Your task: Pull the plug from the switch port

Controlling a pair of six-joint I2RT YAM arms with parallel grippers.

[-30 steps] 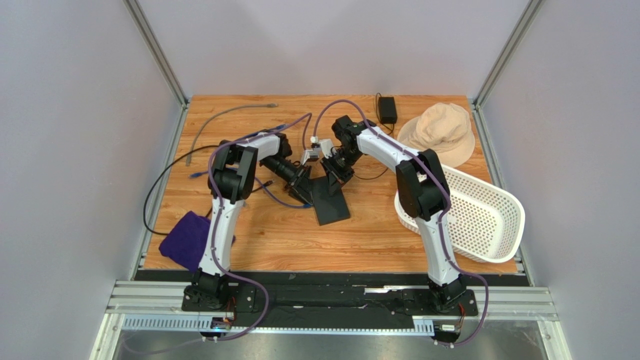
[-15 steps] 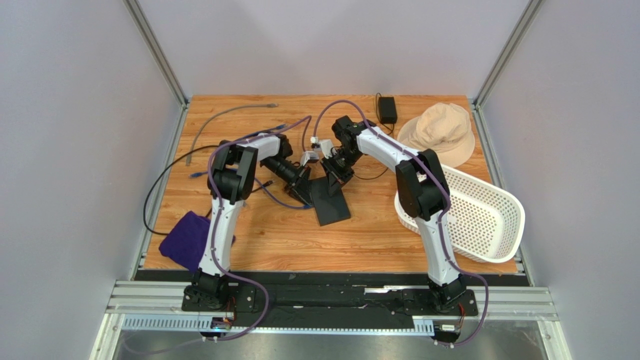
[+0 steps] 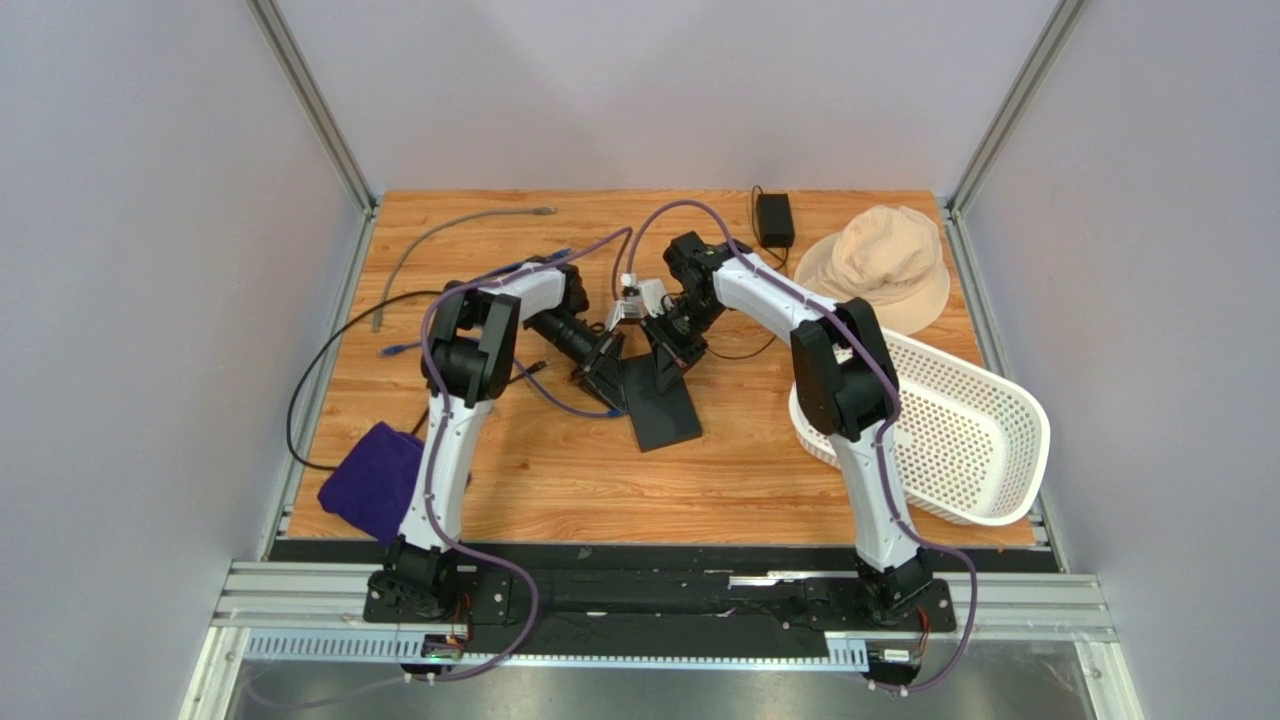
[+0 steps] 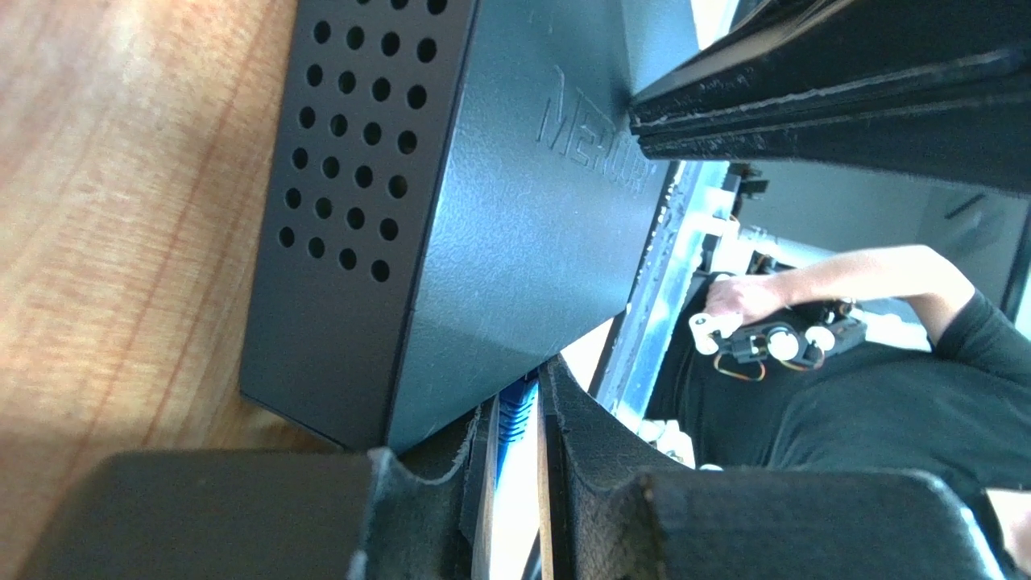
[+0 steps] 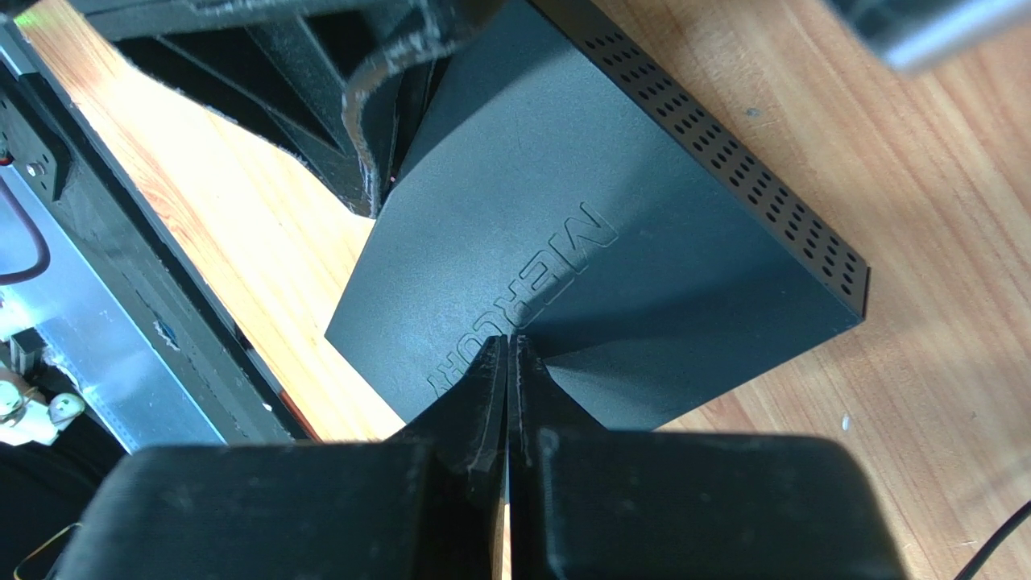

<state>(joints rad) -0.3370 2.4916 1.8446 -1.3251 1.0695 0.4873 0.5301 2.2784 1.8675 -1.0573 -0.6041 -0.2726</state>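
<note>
The switch (image 3: 663, 399) is a flat matte-black box lying on the wooden table; it also shows in the left wrist view (image 4: 484, 206) and the right wrist view (image 5: 605, 242). My left gripper (image 3: 609, 377) is at the switch's left narrow side, shut on a blue plug (image 4: 518, 409) that sits at the switch's edge (image 4: 518, 393). My right gripper (image 3: 672, 345) is shut and empty (image 5: 508, 344), its tips resting on the switch's top face near the embossed lettering. The sockets themselves are hidden.
A small black power adapter (image 3: 775, 219) and a beige hat (image 3: 879, 267) lie at the back right. A white basket (image 3: 947, 428) is at the right, a purple cloth (image 3: 376, 477) at the front left. Grey (image 3: 451, 233) and black (image 3: 323, 368) cables lie at the left.
Both arms have shifted only slightly. The switch stays where it was, and both grippers keep their position; the left one has closed, the right one stays shut.
</note>
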